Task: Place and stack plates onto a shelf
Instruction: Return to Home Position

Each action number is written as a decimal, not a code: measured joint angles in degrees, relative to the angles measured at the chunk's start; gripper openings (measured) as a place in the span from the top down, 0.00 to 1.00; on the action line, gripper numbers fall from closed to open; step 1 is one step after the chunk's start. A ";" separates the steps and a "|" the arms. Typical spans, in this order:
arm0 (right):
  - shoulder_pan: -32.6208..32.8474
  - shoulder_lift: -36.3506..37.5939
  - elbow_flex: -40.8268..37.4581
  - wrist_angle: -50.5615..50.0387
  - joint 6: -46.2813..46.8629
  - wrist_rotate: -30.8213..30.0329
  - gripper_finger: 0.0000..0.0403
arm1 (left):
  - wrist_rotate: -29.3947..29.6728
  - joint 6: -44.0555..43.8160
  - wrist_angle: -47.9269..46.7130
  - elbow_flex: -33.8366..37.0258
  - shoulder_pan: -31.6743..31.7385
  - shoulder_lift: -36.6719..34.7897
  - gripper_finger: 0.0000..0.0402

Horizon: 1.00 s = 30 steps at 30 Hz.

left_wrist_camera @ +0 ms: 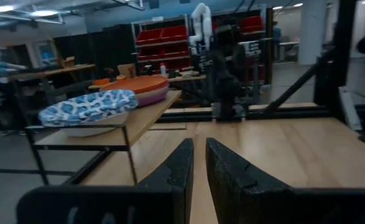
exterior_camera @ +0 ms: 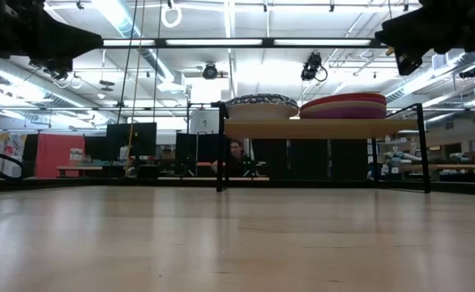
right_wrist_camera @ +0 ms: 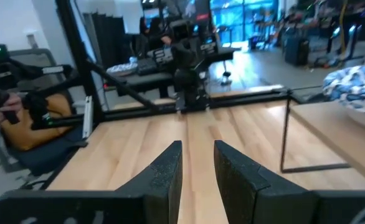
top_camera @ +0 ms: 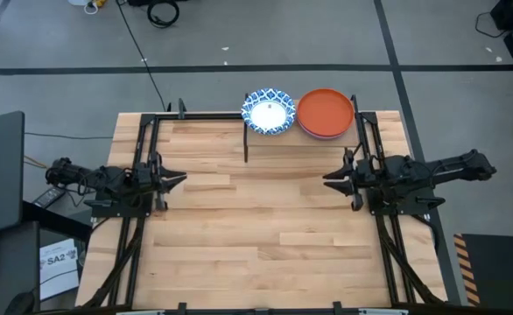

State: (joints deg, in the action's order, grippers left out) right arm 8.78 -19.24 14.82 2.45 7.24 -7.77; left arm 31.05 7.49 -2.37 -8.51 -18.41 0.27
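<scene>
Two stacks on the light-wood shelf point(exterior_camera: 302, 128)
Blue-rimmed white stack point(top_camera: 268, 111) beside orange-topped stack point(top_camera: 325, 112); left gripper point(top_camera: 183, 178) and right gripper point(top_camera: 326, 179) barely parted, empty

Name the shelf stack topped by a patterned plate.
The left stack in the high view: its top plate has a blue pattern; the other stack shows plain orange.

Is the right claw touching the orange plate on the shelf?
Apart. The high view shows the right claw over bare tabletop, with a clear stretch of wood between it and the orange plate.
</scene>
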 joint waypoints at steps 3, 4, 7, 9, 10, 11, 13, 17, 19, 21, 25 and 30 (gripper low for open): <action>-1.97 0.67 -2.46 3.94 -1.46 0.00 0.76 | 0.00 1.97 1.95 1.04 2.10 0.00 0.88; -2.73 0.71 -3.10 4.98 -1.88 0.01 0.76 | -0.02 2.21 2.71 1.66 2.97 0.00 0.88; -5.24 0.71 -4.51 7.10 -2.53 0.90 0.76 | -0.01 2.19 6.03 4.34 5.78 0.00 0.88; -6.97 0.71 -5.22 7.39 -2.53 2.82 0.76 | -0.05 1.87 7.62 6.49 7.58 0.00 0.88; -7.86 0.71 -5.53 7.35 -2.53 4.02 0.76 | -0.15 1.23 8.27 7.52 8.39 0.02 0.88; -8.62 0.79 -5.77 7.32 -2.58 5.29 0.76 | -0.42 0.43 8.37 8.00 9.16 0.05 0.88; -10.18 1.22 -6.10 7.24 -2.90 7.48 0.76 | -1.66 -1.35 7.83 7.96 10.43 0.04 0.88; -12.73 3.86 -6.13 5.61 -3.00 9.87 0.76 | -3.70 -0.75 8.15 7.98 12.09 0.04 0.88; -13.76 6.13 -6.13 3.61 -2.81 10.45 0.76 | -3.87 -0.42 9.02 7.98 12.60 0.04 0.88; -14.44 8.91 -6.13 0.37 -1.88 10.86 0.76 | -3.89 -0.37 9.12 7.98 12.98 0.04 0.88; -14.93 14.82 -6.13 -6.40 0.01 10.86 0.76 | -3.89 -0.37 8.92 7.98 13.16 0.04 0.88; -14.93 19.12 -6.01 -6.20 -3.09 9.34 0.76 | -3.92 -0.39 8.94 8.00 13.16 0.02 0.88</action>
State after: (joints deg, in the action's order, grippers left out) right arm -6.15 -0.12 8.81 -3.74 4.14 1.57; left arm 27.13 7.09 6.57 -0.51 -5.26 0.30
